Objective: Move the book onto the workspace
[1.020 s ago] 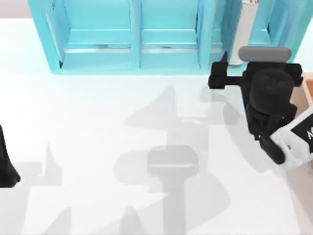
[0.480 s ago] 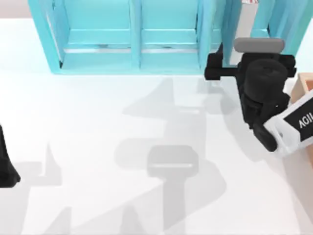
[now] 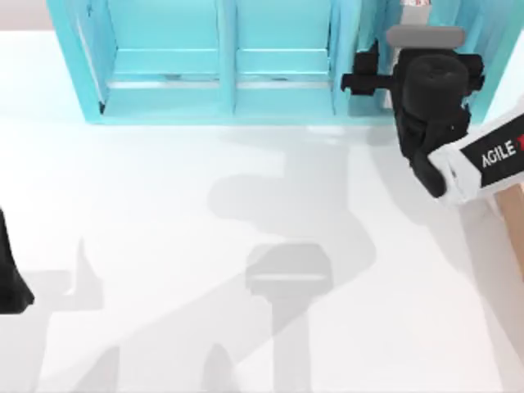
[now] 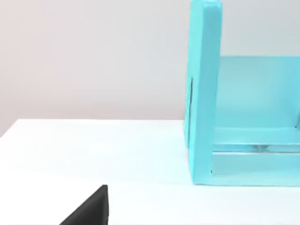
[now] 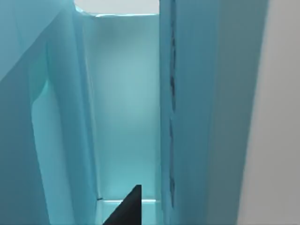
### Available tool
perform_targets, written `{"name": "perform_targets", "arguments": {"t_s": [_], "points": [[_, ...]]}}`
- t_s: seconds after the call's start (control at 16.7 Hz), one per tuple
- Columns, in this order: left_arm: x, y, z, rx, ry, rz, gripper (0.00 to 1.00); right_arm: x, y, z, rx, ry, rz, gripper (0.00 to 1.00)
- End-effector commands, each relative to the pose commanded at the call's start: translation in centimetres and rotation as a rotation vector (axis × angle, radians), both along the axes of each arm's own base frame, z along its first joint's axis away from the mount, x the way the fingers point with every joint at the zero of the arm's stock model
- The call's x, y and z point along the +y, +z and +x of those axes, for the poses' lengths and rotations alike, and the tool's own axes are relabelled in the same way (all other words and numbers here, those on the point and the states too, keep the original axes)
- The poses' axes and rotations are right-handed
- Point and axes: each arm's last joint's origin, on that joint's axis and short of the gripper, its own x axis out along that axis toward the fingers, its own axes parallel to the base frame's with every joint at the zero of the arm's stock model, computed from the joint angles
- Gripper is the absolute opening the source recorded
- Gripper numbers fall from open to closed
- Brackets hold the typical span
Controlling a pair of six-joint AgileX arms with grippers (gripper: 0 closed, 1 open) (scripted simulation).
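My right gripper (image 3: pixel 385 51) is at the shelf (image 3: pixel 221 57), by the book (image 3: pixel 409 24); jaws probably open, I cannot tell.

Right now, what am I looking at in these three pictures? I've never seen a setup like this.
It is a computer-drawn scene of two robot arms at a white table. One picture looks down from above; the other two come from small cameras on each arm's wrist. At the table's far edge stands a turquoise shelf with compartments. The right gripper, black, reaches into the compartment where a book stands upright; its camera looks along the book's cover. Nothing is visibly held yet. The left gripper waits at the table's left edge. A tan wooden box peeks in at the right.
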Motion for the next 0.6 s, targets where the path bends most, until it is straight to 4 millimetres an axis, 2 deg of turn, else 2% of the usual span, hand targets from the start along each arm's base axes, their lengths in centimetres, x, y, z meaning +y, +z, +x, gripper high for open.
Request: {"name": "perform_targets", "arguments": {"t_s": [0.24,0.6], "points": [[0.00,0.00,0.00,0.000,0.000,0.000,1.00,-0.04,-0.02,0.12,0.001,0.000,0.000,1.00],[0.00,0.00,0.00,0.000,0.000,0.000,1.00,-0.04,-0.02,0.12,0.001,0.000,0.000,0.55]]}}
